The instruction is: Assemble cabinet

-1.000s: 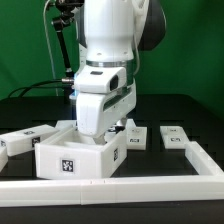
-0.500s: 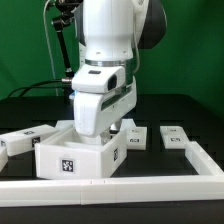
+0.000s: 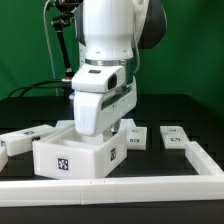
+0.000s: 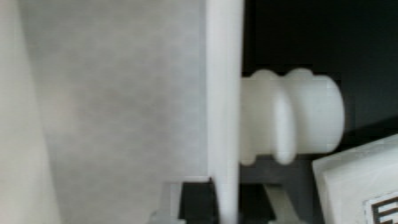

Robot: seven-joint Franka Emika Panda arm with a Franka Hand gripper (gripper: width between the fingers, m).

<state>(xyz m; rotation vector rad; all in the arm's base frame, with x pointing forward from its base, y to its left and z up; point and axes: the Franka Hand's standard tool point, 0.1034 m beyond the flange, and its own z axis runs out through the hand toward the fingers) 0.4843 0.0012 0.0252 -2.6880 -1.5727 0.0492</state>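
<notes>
The cabinet [image 3: 75,155], a white open-topped box with a marker tag on its front and one on its side, stands at the middle of the black table. My gripper [image 3: 93,131] reaches down into it; the white hand and the box wall hide most of the fingers in the exterior view. In the wrist view the gripper [image 4: 221,203] has its dark fingers [image 4: 192,204] on either side of a thin upright white wall [image 4: 221,90] of the cabinet, closed against it. A ribbed white knob [image 4: 295,115] sits just beyond that wall.
A flat white part with tags [image 3: 24,138] lies at the exterior view's left, another [image 3: 178,138] at its right, and a small tagged part [image 3: 135,137] sits behind the cabinet. A white rail [image 3: 110,188] borders the front and the right side [image 3: 205,160].
The cabinet has shifted slightly toward the exterior view's left together with the hand. The loose parts have not moved.
</notes>
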